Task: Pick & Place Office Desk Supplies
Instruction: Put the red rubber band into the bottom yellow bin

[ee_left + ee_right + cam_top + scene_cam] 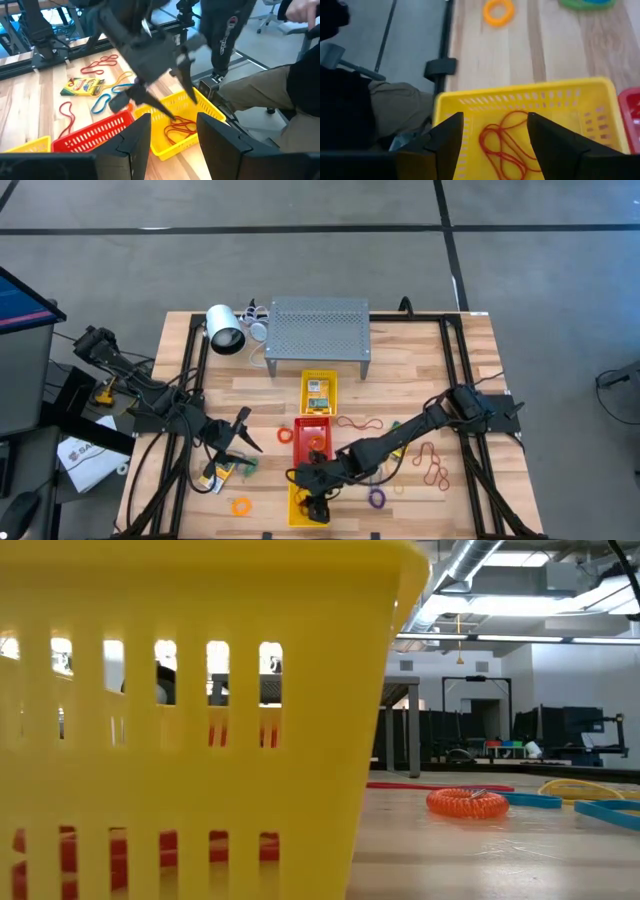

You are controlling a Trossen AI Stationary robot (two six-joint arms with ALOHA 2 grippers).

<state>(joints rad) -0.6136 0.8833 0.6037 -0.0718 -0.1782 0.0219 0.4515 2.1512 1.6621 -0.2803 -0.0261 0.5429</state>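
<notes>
Hovering your right gripper, fingers apart, over the yellow tray, you're risking snagging the red rubber bands.

Red rubber bands lay tangled inside the yellow tray at the tabletop's front edge; an orange ring lay flat nearby.

An overhead camera looks straight down, a table-level camera sits against the yellow tray, and both wrist cameras look down into that same tray.

Both grippers' fingers apart
</notes>
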